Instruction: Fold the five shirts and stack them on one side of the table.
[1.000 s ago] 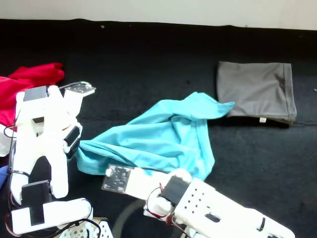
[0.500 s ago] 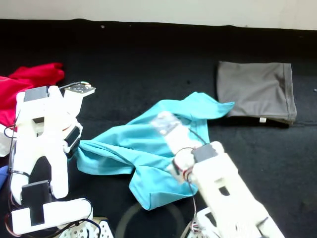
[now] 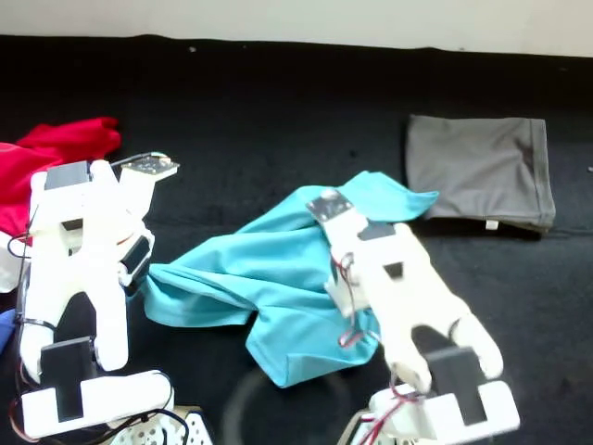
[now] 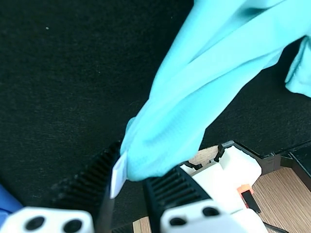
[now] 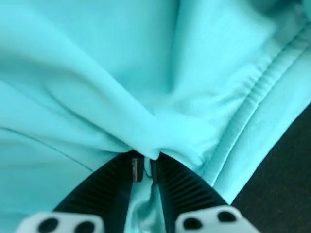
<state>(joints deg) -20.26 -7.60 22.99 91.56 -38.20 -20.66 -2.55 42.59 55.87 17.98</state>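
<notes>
A teal shirt (image 3: 264, 264) lies crumpled in the middle of the black table. My left gripper (image 3: 139, 267) holds its left corner; in the left wrist view the gripper (image 4: 129, 167) is shut on a bunched fold of the teal shirt (image 4: 194, 102). My right gripper (image 3: 335, 264) stands over the shirt's middle, and in the right wrist view the gripper (image 5: 145, 167) is shut on a pinch of teal shirt (image 5: 121, 73). A folded grey shirt (image 3: 477, 171) lies flat at the back right. A red shirt (image 3: 56, 148) is heaped at the far left.
The black cloth covers the table (image 3: 278, 102) up to a pale wall at the back. Blue fabric (image 3: 5, 329) peeks in at the left edge behind the left arm. The wooden table edge (image 4: 286, 189) shows beside the left arm's base.
The right arm swung from the front left down to the shirt's middle. The teal shirt's right side was pulled in, and a flap now hangs toward the front.
</notes>
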